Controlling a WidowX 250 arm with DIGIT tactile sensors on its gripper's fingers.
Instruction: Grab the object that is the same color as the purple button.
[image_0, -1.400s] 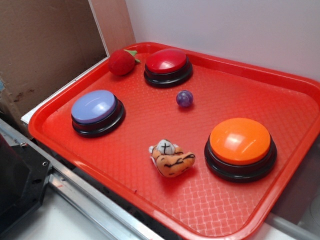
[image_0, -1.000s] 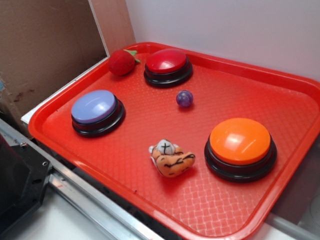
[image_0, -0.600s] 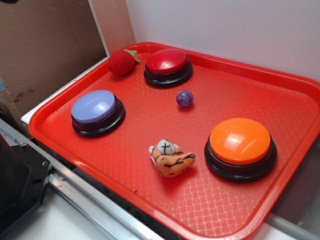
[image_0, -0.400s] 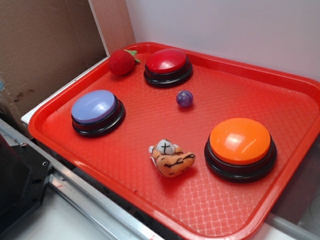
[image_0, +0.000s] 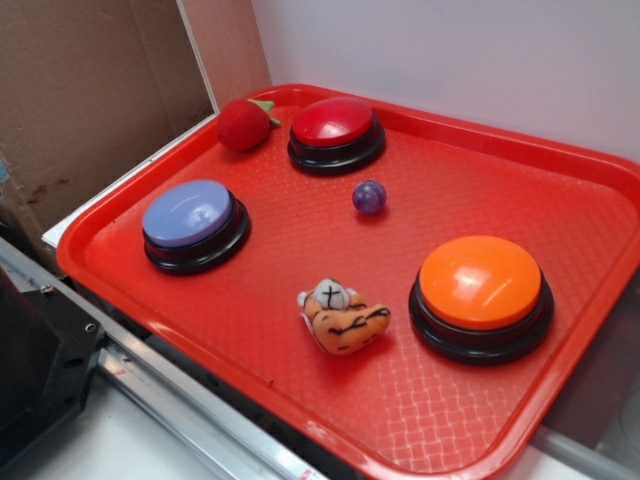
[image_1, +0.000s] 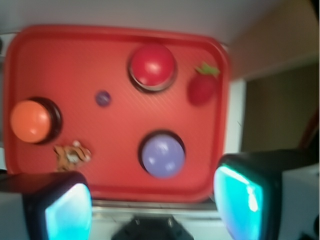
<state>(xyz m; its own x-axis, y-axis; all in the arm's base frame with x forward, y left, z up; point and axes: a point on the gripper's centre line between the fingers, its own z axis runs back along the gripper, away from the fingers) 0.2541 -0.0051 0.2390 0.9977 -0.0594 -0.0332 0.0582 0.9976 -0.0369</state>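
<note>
Red tray, textured plastic with a raised rim, holds six items. Purple ball, small and glossy, lies on bare tray floor near centre, between the red button and the orange button, touching neither. Purple button, pale lavender dome on a black base, sits near the left rim, well apart from the ball. Plush strawberry lies just beside the red button at the far corner. Striped plush tiger lies near the front, left of the orange button.

Wrist view, blurred: gripper hangs high above the tray's near edge, looking down. Its two fingers, with teal-lit pads, stand wide apart at the lower corners of the view, nothing between them. Ball is visible far beyond the fingertips.
</note>
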